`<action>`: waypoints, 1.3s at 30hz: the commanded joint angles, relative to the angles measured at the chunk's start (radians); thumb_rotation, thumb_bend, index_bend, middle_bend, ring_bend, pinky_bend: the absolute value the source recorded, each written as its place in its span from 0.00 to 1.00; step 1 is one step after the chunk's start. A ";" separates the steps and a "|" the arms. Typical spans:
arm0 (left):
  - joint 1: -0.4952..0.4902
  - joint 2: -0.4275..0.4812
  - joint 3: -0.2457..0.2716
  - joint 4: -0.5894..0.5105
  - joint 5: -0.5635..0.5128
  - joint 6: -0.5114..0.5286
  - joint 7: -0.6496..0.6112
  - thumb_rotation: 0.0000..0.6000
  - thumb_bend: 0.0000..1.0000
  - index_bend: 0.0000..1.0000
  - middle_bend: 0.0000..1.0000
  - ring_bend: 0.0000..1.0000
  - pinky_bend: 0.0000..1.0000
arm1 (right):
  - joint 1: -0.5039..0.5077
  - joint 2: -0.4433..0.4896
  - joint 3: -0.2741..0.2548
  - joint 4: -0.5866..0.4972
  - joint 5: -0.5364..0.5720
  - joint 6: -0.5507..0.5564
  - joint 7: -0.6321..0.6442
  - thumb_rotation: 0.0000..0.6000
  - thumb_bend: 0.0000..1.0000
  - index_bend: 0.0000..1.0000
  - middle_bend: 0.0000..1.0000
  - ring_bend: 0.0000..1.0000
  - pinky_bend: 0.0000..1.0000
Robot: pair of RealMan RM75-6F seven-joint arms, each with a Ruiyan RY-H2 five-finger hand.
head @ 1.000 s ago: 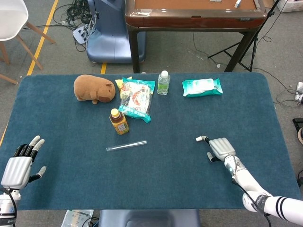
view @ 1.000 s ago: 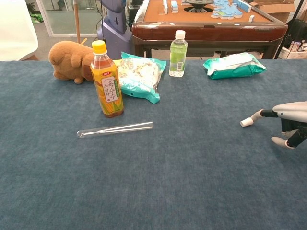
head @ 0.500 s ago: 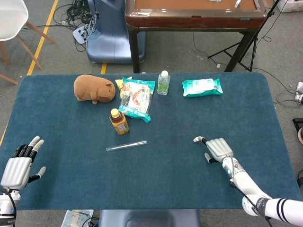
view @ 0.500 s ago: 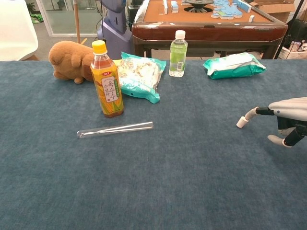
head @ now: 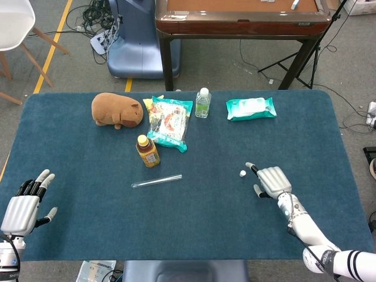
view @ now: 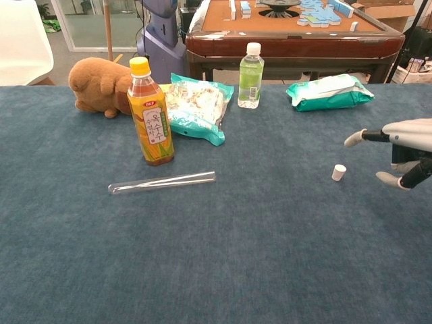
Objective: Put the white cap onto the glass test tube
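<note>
— Small white plastic cap [view: 339,172]? Standing loose on the blue felt worktop [head: 194,229], just left of the right hand [head: 271,182], fingers apart, gripping nothing.

— Clear glass test tube [view: 162,182]? Lying uncapped, well left. Left hand [head: 23,205] spread, empty. Everything left to do.

We are looking down on a grey floor [head: 70,64] at the top of the frame, where a yellow line [head: 51,48] is running diagonally at upper left beside a white chair [head: 14,26]. A dark wooden table [head: 241,20] is standing top centre, with black cables [head: 97,12] lying left of it. A dark tripod [head: 296,56] is standing at upper right.
</note>
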 commanded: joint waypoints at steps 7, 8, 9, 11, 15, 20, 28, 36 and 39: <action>0.002 -0.002 0.004 -0.005 0.008 0.006 0.005 1.00 0.25 0.11 0.07 0.15 0.10 | -0.002 -0.062 0.058 0.068 -0.020 0.076 -0.036 1.00 0.17 0.40 1.00 1.00 1.00; 0.003 -0.002 0.005 -0.006 0.008 0.006 0.005 1.00 0.25 0.11 0.07 0.15 0.10 | 0.005 -0.068 0.062 0.075 -0.008 0.065 -0.044 1.00 0.17 0.41 1.00 1.00 1.00; 0.004 -0.001 0.005 -0.006 0.008 0.007 0.006 1.00 0.25 0.11 0.07 0.15 0.10 | 0.009 -0.073 0.064 0.081 0.001 0.057 -0.049 1.00 0.17 0.42 1.00 1.00 1.00; 0.005 0.000 0.006 -0.008 0.007 0.008 0.007 1.00 0.25 0.11 0.07 0.15 0.10 | 0.021 -0.084 0.069 0.096 0.019 0.037 -0.059 1.00 0.17 0.43 1.00 1.00 1.00; 0.008 0.000 0.007 -0.010 0.006 0.008 0.009 1.00 0.25 0.11 0.07 0.15 0.10 | 0.040 -0.109 0.079 0.137 0.055 -0.001 -0.064 1.00 0.18 0.43 1.00 1.00 1.00; 0.009 0.001 0.007 -0.013 0.003 0.007 0.013 1.00 0.25 0.11 0.07 0.15 0.10 | 0.061 -0.146 0.088 0.199 0.085 -0.036 -0.067 1.00 0.22 0.45 1.00 1.00 1.00; 0.009 0.001 0.006 -0.016 0.001 0.005 0.017 1.00 0.25 0.11 0.07 0.15 0.10 | 0.084 -0.189 0.095 0.268 0.111 -0.073 -0.064 1.00 0.22 0.45 1.00 1.00 1.00; 0.009 0.001 0.005 -0.014 0.000 0.004 0.015 1.00 0.25 0.11 0.07 0.15 0.10 | 0.096 -0.212 0.091 0.291 0.119 -0.092 -0.067 1.00 0.22 0.47 1.00 1.00 1.00; 0.009 0.000 0.004 -0.012 0.000 0.006 0.014 1.00 0.25 0.11 0.07 0.15 0.10 | 0.101 -0.219 0.089 0.297 0.123 -0.095 -0.073 1.00 0.22 0.47 1.00 1.00 1.00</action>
